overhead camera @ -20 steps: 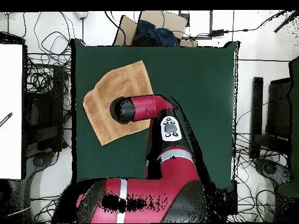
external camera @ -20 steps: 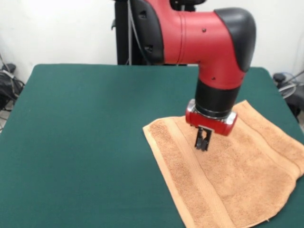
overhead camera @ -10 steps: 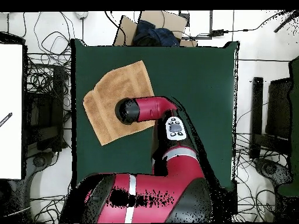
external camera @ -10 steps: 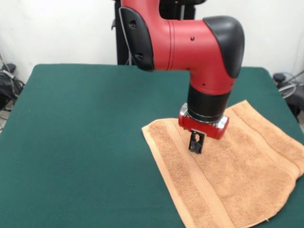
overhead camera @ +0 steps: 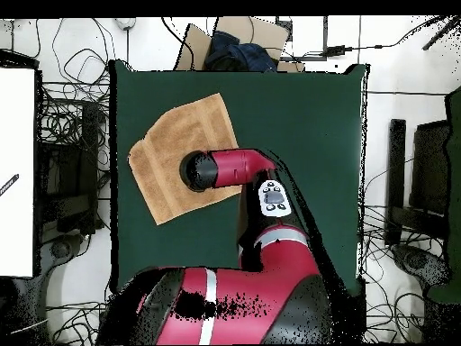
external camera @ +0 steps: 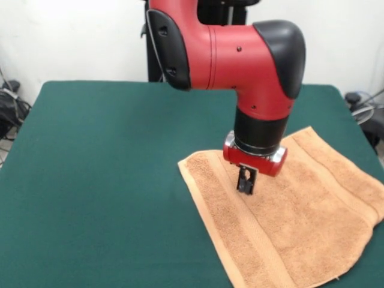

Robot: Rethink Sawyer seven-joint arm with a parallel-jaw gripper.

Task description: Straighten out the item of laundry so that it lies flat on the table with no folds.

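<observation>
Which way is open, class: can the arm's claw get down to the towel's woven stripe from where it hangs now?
Probably yes. The claw hangs just over the towel, beside the woven stripe, and nothing lies between them on the green table. Whether the tips already touch the cloth cannot be told.

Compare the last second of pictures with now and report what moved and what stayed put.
The arm swung toward the picture's left in the front view, carrying the hand a short way across the towel toward its striped band near the left edge. The towel's left corner crept slightly left with it, so the hand seems to be dragging the cloth. Otherwise the towel kept its shape, spread on the green table.
</observation>
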